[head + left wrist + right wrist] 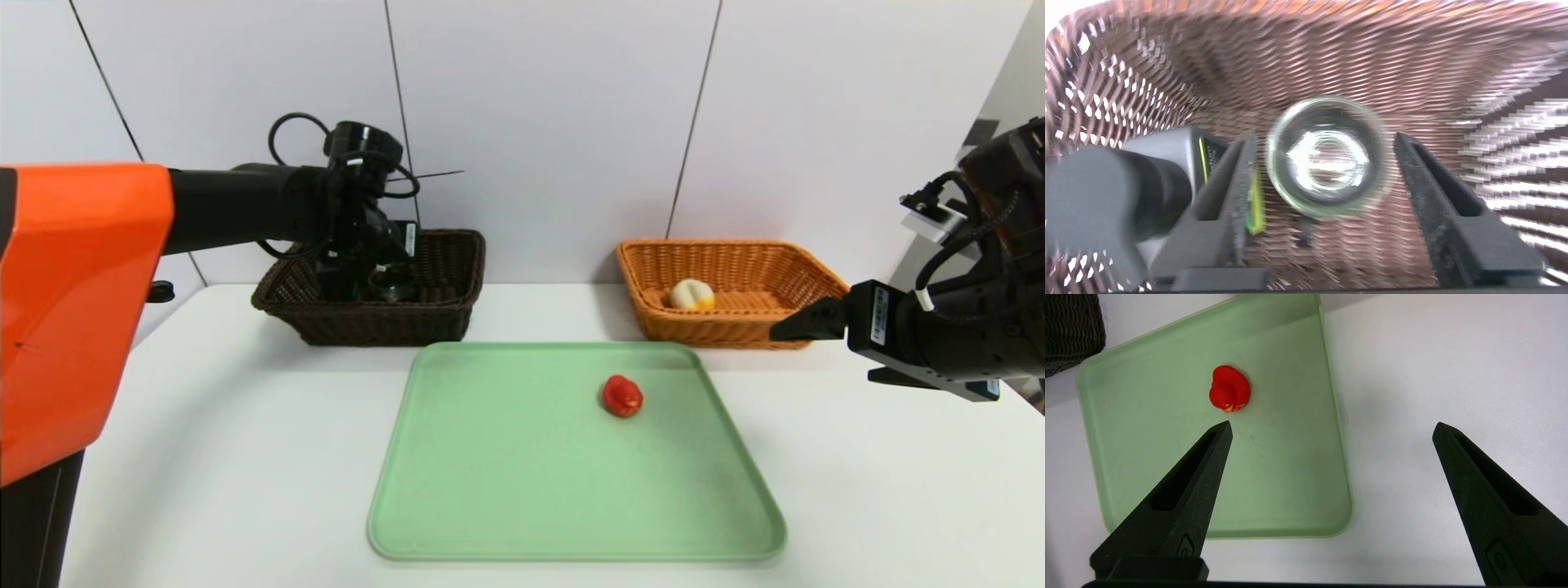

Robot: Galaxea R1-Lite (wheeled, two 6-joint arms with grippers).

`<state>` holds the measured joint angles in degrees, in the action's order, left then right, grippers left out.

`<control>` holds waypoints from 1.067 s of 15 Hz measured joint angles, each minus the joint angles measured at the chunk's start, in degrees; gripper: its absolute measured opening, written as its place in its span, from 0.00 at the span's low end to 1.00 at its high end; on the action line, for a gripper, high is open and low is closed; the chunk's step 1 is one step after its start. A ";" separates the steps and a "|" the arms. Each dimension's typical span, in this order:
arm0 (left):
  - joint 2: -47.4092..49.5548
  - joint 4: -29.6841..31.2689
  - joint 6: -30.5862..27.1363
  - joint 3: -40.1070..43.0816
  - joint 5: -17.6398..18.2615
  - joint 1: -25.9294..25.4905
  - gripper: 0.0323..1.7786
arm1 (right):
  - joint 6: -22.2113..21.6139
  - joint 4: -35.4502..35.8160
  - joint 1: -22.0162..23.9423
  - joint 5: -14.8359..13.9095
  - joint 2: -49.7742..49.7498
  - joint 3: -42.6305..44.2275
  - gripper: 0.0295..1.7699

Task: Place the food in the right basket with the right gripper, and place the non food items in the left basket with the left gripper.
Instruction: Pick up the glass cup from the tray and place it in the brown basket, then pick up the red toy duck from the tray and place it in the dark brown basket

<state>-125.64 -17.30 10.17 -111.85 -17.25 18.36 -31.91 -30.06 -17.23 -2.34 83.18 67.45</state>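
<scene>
While you look down from the head camera, note the white table [245,457] first, with the green tray [506,490] lying flat at its middle. Behind the tray stand two baskets, well apart: the dark brown basket [441,314] on the robot's left and the orange basket [735,327] on its right.

Your left arm reaches over the dark basket, and the left gripper [359,282] hangs inside its rim. From the left wrist camera its jaws stand apart on either side of a clear glass cup [1327,157], with a gap showing on each side, so the cup is released and not pinched. You see the cup mouth-on, against the woven bottom of the dark basket [1412,73]. A dark grey object [1126,192] with a yellow-green edge lies in the same basket, just beside one finger [1237,192]; what it is you cannot tell.

Your right arm is held off at the right edge, near the orange basket's front corner. The right gripper [1331,428] is spread wide and holds nothing, above the tray's edge and the bare table.

In the orange basket rests a pale round food item [691,295]. A small red toy duck [622,396] sits alone on the tray, toward its far right part.
</scene>
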 joint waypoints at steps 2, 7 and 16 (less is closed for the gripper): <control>3.56 -0.01 0.27 -0.02 0.11 4.46 0.76 | -0.11 0.16 0.02 -0.02 -0.18 -0.15 0.96; 12.98 -7.78 4.30 2.54 -0.02 18.69 0.85 | 0.50 0.38 -0.02 -0.18 -0.79 0.13 0.96; 13.37 -12.96 26.38 11.11 -16.35 36.27 0.92 | 1.07 0.62 0.02 -0.35 -2.06 -0.17 0.96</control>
<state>-112.26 -30.26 36.55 -100.74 -33.60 54.63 -30.84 -29.44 -17.20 -2.69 81.12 67.28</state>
